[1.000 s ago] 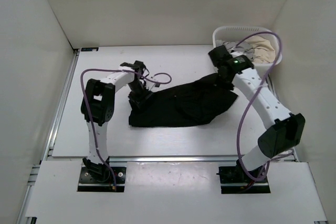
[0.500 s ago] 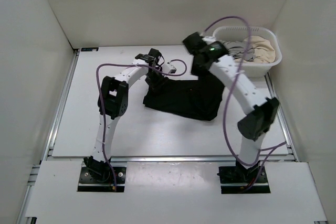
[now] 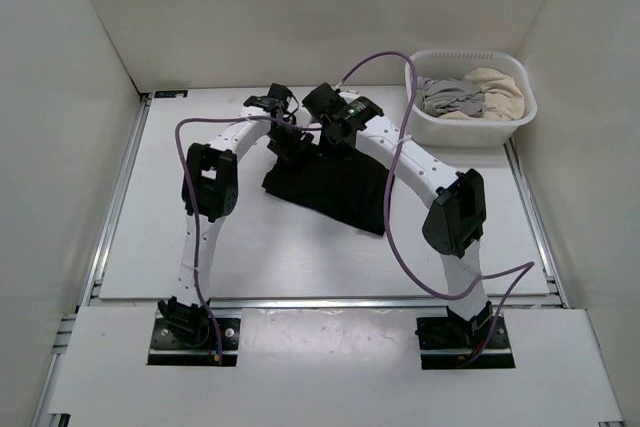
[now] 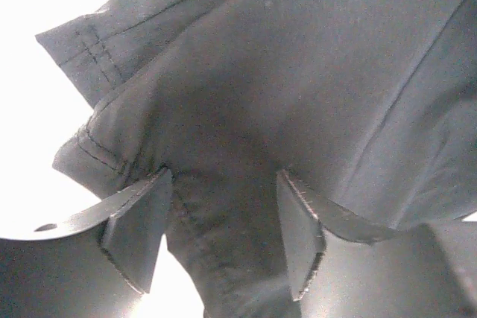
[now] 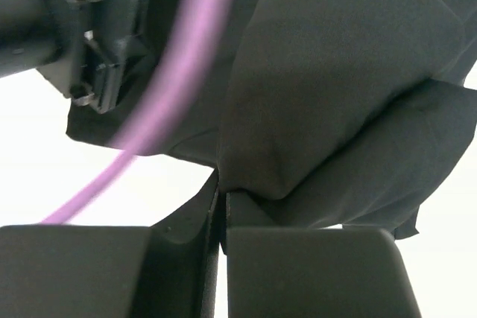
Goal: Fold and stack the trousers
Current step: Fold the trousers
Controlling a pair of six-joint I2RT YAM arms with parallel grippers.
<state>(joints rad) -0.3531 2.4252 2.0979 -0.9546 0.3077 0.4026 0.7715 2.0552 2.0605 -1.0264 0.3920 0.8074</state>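
Although the trousers (image 3: 335, 192) lay in plain sight near the middle of the table (image 3: 250, 257), bunched into one black heap, their waist and legs could not be told apart from above. The far edge of the heap was hidden beneath the two wrists, and the right arm (image 3: 420, 172) crossed over its right side. Both wrist views cut the cloth off at the frame edges. A stitched hem (image 4: 89, 50) showed in the left wrist view, though which end of the garment it belonged to was unclear.

The left gripper (image 4: 223, 184) stood over the far left corner of the heap with its two fingers (image 4: 138, 229) spread apart. A ridge of fabric ran up between them, with bright gaps at the pads, so it was loose rather than pinched. The right gripper (image 5: 222, 199), just beside it, was clenched, its fingers pressed together on a fold of the trousers that bulged out past the tips. A blurred purple cable (image 5: 179, 72) swept across that view and hid part of the cloth.

Counted: one pair of trousers, two arms, two grippers and two purple cables. One white basket (image 3: 470, 134) sat at the far right corner, well apart from the trousers. It held a grey piece (image 3: 450, 97) and a beige piece (image 3: 500, 92); anything beneath them was hidden.
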